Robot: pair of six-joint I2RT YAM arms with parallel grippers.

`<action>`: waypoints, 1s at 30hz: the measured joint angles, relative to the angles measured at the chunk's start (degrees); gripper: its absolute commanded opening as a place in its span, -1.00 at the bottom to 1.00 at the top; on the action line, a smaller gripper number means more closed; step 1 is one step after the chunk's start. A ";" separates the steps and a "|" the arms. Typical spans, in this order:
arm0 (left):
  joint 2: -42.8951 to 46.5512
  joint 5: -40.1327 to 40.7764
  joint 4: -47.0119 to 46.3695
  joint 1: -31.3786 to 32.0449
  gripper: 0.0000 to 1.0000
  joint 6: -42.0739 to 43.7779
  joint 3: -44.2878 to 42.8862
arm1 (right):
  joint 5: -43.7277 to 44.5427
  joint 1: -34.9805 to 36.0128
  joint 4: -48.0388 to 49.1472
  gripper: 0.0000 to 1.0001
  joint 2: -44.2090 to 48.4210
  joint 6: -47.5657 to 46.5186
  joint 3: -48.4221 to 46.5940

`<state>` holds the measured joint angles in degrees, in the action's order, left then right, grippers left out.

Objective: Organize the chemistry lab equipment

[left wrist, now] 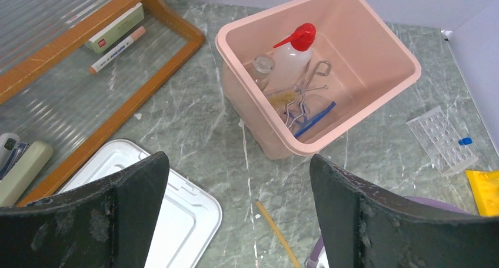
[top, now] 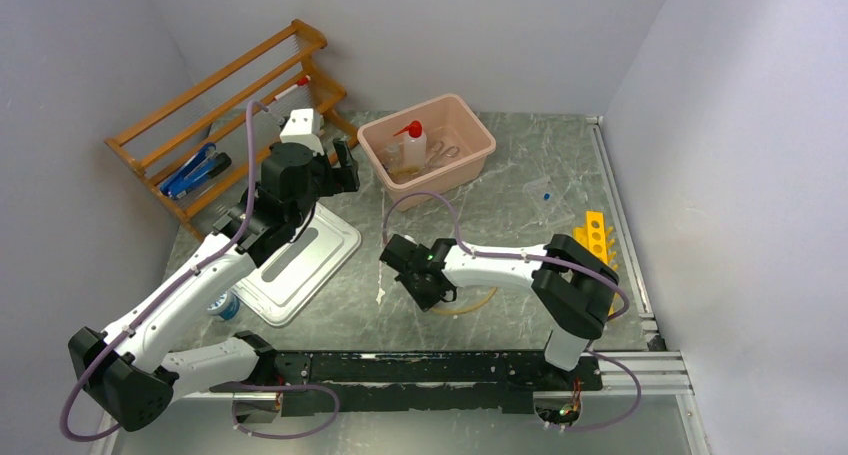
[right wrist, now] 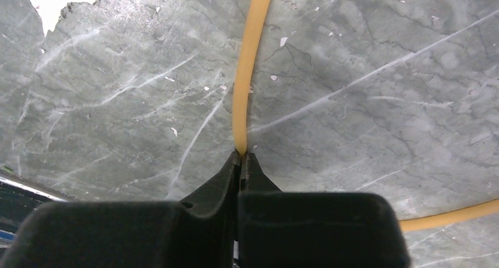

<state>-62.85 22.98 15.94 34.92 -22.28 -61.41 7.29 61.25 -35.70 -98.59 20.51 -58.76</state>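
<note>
Pinching the tan rubber tubing (right wrist: 245, 73) between 2 closed fingertips, my right gripper (right wrist: 241, 157) sits low over the grey table (top: 520, 190), lower centre of the top view. The tubing curls on the surface just right of it. Left of centre, my left gripper (left wrist: 235, 209) hangs with jaws wide apart, holding nothing, near the white lid (top: 300, 265). Beyond, upper centre, the pink tub (left wrist: 376, 50) contains the red-capped squeeze bottle (left wrist: 291, 53), metal tongs (left wrist: 306, 85) and blue-framed goggles (left wrist: 315, 118). The yellow tube rack (top: 597, 233) lies at right. The orange shelf rack (top: 215, 87) stands upper left.
</note>
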 measured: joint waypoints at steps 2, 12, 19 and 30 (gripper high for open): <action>0.00 0.07 0.00 0.00 0.85 0.33 0.00 | 0.55 0.11 -0.20 -1.00 0.22 0.00 -0.09; 0.68 1.64 0.15 0.00 0.85 1.33 -0.61 | 5.70 -0.92 2.91 -1.00 13.20 -1.36 -9.51; 1.42 2.67 -0.04 0.00 0.84 1.55 -1.31 | 5.68 -7.10 7.30 -1.00 21.44 -2.71 -19.76; 1.01 2.93 -0.68 -0.22 0.85 1.90 -2.43 | 6.56 -17.35 16.24 -1.00 18.73 -6.88 -35.74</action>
<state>-61.84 25.91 15.27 34.70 -20.38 -63.83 13.85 43.90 -19.46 -79.85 13.63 -94.50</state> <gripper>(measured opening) 0.922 0.009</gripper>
